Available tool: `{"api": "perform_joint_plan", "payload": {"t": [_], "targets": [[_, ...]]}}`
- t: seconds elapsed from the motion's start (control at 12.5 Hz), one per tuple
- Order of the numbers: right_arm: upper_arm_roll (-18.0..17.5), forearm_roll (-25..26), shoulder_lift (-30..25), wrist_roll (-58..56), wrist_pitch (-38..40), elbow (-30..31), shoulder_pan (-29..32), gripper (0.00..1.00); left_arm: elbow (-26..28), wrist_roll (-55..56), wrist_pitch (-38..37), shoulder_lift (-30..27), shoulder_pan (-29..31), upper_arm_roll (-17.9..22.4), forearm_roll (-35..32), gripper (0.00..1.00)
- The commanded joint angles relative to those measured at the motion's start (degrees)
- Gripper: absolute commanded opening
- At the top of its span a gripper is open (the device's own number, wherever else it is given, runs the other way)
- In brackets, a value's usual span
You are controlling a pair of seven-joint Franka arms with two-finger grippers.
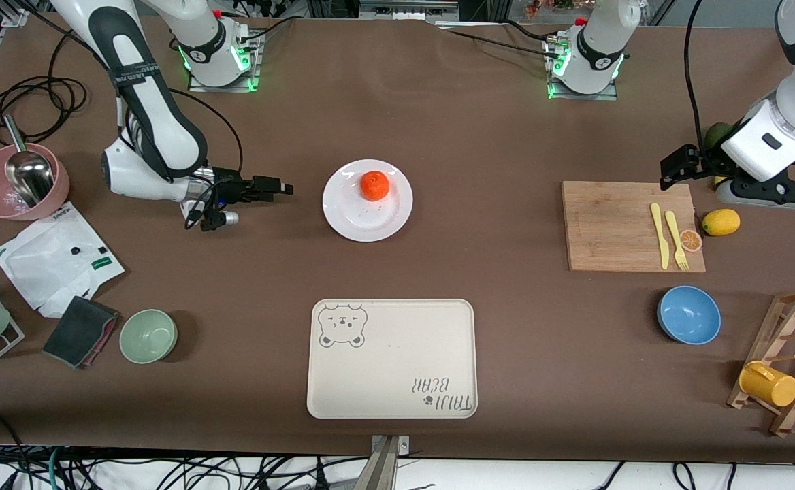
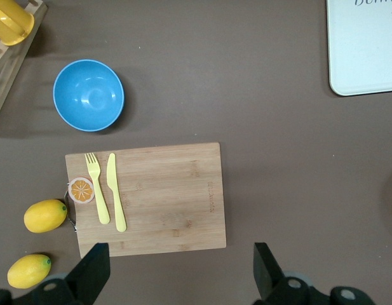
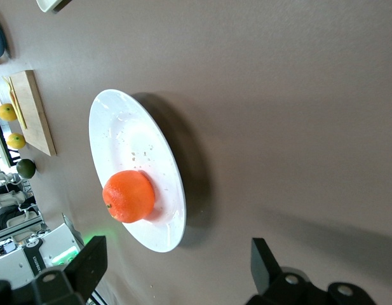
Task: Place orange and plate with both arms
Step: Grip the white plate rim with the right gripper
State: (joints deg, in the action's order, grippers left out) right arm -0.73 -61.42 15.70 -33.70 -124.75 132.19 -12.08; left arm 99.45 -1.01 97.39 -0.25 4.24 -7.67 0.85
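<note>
Orange sits on the white plate, mid-bench, off the plate's centre toward the robot bases. Plate lies flat on the bench, farther from the front camera than the cream bear-print tray. Nothing is gripped by either arm.

Right gripper is low over the bench beside the plate, toward the right arm's end, pointing at the plate with a clear gap to its rim. Its fingers are spread wide apart, empty; in the right wrist view the plate and orange sit between and ahead of them.

Left gripper hangs over the edge of the wooden cutting board that faces the bases, at the left arm's end. Its fingers are apart too, holding nothing.

On the board: yellow knife and yellow fork side by side, with a flat orange slice at the board's edge. A lemon lies just beside the board; the left wrist view shows a second lemon near it.

Blue bowl is nearer the front camera than the board. Yellow mug hangs on the wooden rack. At the right arm's end: green bowl, pink bowl holding a metal scoop, white pouch, dark cloth.
</note>
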Motion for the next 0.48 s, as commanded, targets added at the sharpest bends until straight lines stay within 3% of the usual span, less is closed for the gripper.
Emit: {"api": "perform_joint_plan", "payload": {"t": [0.0,0.4], "targets": [[-1.47,-3.25,1.17,-2.94,-1.29,0.52,0.66,1.0,-0.92,-0.92,-0.44,0.42,0.95,-0.51,1.09,1.0],[-1.99,-8.26,2.4,-5.06,-3.13,0.52,0.48,1.0,-1.01,-1.01,-0.53,0.51,1.12,-0.51,1.09,1.0]]}}
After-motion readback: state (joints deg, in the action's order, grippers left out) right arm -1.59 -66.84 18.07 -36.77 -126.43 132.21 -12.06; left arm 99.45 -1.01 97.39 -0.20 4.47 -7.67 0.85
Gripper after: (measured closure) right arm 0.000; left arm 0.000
